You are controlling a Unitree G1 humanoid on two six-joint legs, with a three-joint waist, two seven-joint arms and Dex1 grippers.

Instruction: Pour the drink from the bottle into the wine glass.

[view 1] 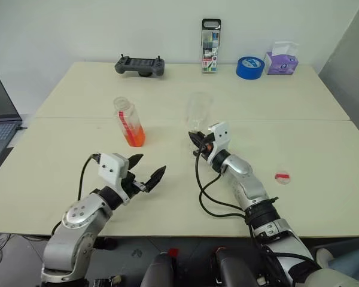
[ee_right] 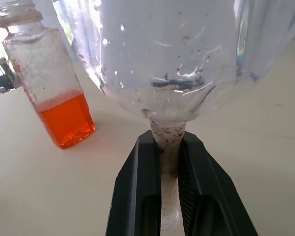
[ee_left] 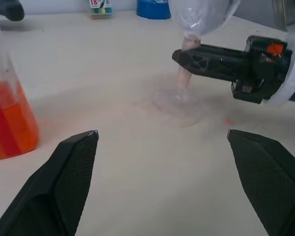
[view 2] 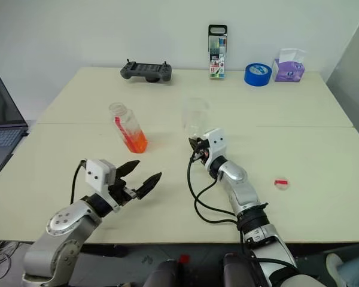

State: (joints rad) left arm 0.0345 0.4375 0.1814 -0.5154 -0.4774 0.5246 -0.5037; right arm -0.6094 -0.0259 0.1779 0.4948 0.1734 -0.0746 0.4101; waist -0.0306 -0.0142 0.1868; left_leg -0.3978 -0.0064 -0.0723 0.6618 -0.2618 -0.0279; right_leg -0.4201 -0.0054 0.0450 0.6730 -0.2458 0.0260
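Right gripper (ee_right: 169, 162) reaches level at frame centre, clamped on the wine glass (view 1: 198, 111) stem; left gripper (view 1: 145, 172), lower left, gapes wide, empty.

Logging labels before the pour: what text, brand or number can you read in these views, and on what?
"18": on the label of the marker pack at the table's far edge, in the left wrist view.
Rest of the marker pack's label: too small to read.
Bottle label strip: no readable print.
Tissue box: print too blurred to read.
Tape roll, game controller: no text visible.
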